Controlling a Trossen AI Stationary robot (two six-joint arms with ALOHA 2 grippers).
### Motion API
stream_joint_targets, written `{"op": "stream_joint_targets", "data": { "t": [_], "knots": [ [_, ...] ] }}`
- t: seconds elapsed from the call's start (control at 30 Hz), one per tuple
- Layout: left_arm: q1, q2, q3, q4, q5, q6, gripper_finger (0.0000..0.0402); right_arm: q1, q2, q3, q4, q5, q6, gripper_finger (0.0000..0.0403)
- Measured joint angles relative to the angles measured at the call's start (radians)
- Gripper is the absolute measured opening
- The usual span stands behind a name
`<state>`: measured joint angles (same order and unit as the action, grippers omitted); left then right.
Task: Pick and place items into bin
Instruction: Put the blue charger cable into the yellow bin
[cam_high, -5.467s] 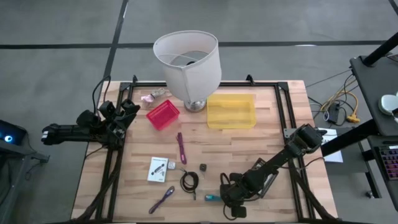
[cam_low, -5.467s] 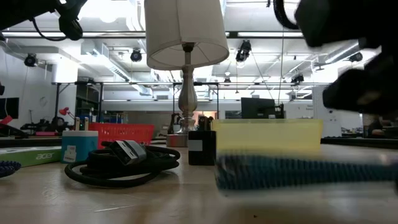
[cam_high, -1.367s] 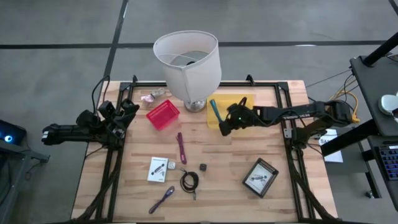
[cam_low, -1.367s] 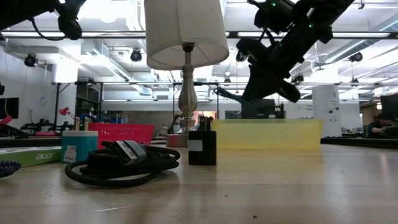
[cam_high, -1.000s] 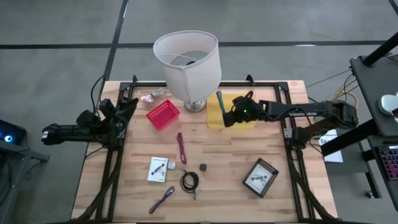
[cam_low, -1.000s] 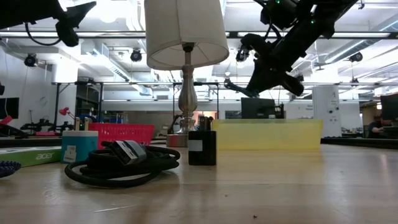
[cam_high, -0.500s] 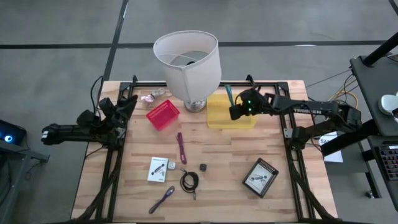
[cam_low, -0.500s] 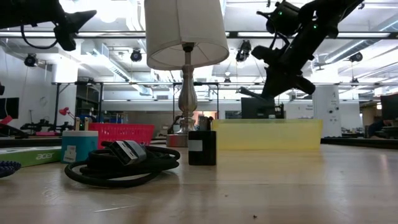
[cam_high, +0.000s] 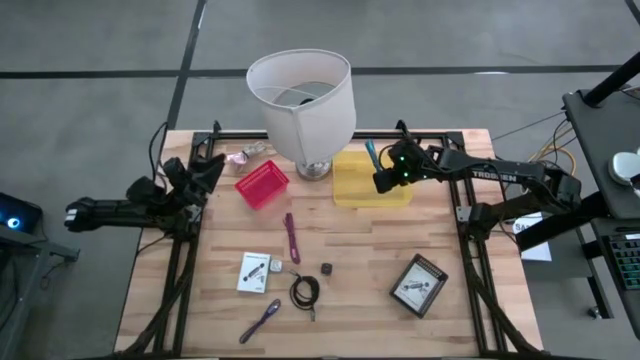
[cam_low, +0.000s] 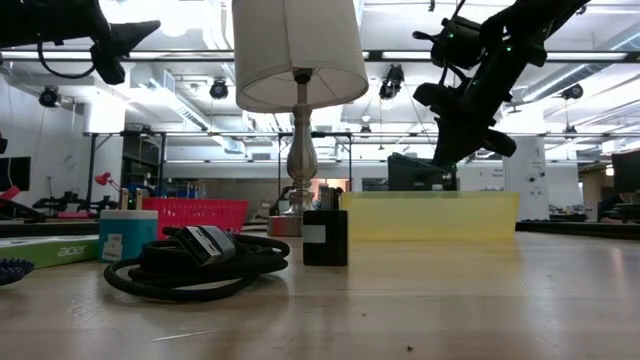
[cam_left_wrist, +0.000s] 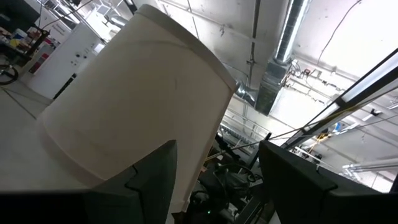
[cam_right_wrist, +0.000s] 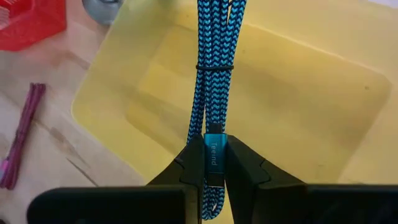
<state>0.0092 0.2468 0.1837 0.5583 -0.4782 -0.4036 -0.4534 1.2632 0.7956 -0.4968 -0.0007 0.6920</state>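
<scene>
My right gripper (cam_right_wrist: 211, 163) is shut on a bundled teal-blue braided cable (cam_right_wrist: 213, 68) and hovers over the yellow bin (cam_high: 355, 185), also seen in the high view (cam_high: 383, 177). My left gripper (cam_high: 207, 168) waits open, raised at the table's left side, facing the white lampshade (cam_left_wrist: 130, 106). On the table lie a purple and a blue-purple cable bundle, a coiled black cable (cam_high: 304, 291), a tiny black cube (cam_high: 326, 269) and a white packet (cam_high: 255, 272). My right gripper pinches the cable bundle at its teal plug end (cam_right_wrist: 211, 152) between its two fingers (cam_right_wrist: 188, 167). The fingers lie along the bundle, which sticks out ahead of them toward the table's far edge. It is lifted clear above the bin's inside (cam_right_wrist: 168, 106).
A lamp (cam_high: 302, 100) stands just left of the bin. A red basket (cam_high: 262, 184) and a crumpled pink wrapper (cam_high: 245, 153) sit at the far left. A dark framed flat item (cam_high: 419, 285) lies near the right front. Black frame rails run along the table's edges.
My right gripper has carried the teal cable from the bin's left rim toward the table's right and far side, over the bin's inside, and has turned so that the bundle points more toward the far edge. It has stayed shut on the cable.
</scene>
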Motion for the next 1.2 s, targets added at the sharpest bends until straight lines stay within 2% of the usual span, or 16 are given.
{"op": "stream_joint_targets", "data": {
  "t": [0.4,0.83,1.2],
  "knots": [
    [0.000,0.006,0.000,0.000,0.001,0.000,0.0210,-0.006,0.030,0.000,-0.149,-0.034,0.056,0.0029],
    [0.000,0.008,0.000,0.000,0.001,-0.002,0.0210,-0.019,0.101,0.000,-0.158,-0.022,0.196,0.0029],
    [0.000,0.008,0.000,0.000,0.001,-0.002,0.0210,-0.045,0.107,0.000,-0.193,0.017,0.217,0.0029]
  ]
}}
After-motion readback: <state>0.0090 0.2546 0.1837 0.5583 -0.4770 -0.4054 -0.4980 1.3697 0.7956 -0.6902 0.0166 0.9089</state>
